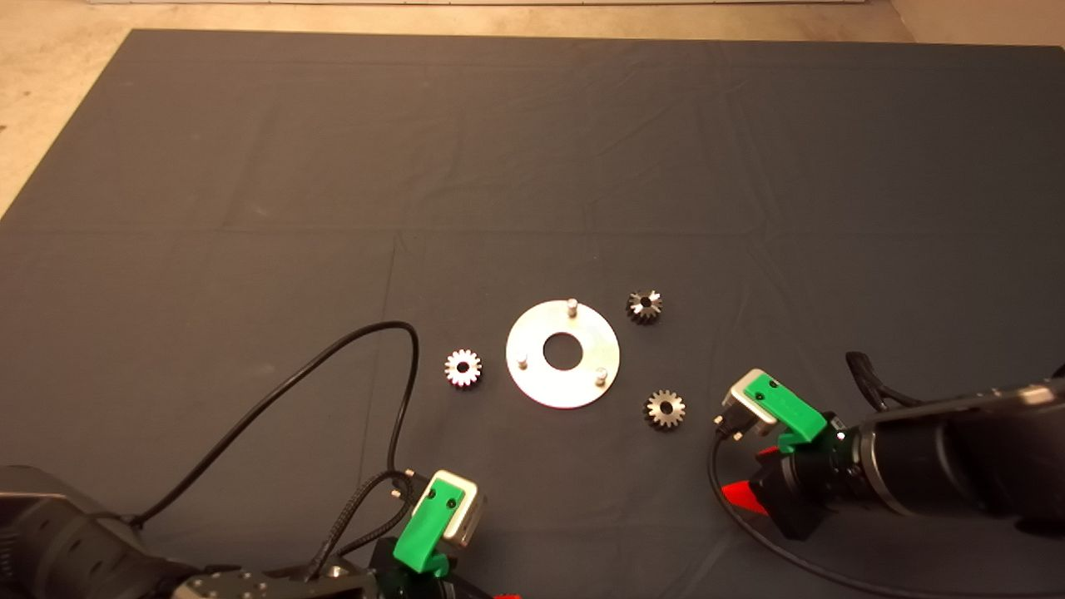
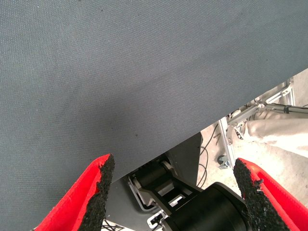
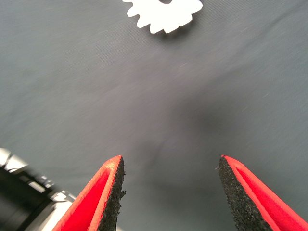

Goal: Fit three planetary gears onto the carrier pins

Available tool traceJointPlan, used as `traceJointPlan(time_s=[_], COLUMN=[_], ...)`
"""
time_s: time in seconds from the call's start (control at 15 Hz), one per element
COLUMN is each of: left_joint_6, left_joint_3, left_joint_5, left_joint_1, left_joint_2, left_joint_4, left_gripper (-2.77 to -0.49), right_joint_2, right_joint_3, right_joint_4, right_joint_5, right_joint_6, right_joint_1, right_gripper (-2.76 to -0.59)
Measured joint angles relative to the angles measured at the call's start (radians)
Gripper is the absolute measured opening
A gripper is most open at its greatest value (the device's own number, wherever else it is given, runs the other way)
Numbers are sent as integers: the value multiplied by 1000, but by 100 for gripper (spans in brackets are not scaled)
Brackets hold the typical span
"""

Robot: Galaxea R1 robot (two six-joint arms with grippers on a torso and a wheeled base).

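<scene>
Right wrist view shows the right gripper [image 3: 169,192] with its fingers partly open and holding nothing, low over the dark mat [image 3: 144,96]. One gear [image 3: 163,12] lies on the mat just ahead of it. From above, three planetary gears [image 1: 665,408] [image 1: 644,306] [image 1: 463,368] lie flat around the metal disc [image 1: 562,353], none on the carrier pins [image 1: 572,305]. The left gripper [image 2: 173,192], also partly open and empty, waits at the mat's near edge.
</scene>
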Motion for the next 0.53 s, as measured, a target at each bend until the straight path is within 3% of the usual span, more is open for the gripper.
traceJointPlan(time_s=[0.27,0.53], left_joint_6=[0,0], left_joint_3=[0,0], left_joint_5=[0,0], left_joint_1=[0,0], left_joint_2=[-2,-2], left_joint_4=[0,0], left_gripper=[-151,-151], right_joint_2=[15,50], right_joint_3=[-72,-101], right_joint_4=[-7,-8], right_joint_5=[0,-2], right_joint_6=[-61,-75], right_joint_1=[0,0], right_gripper=[-191,-191])
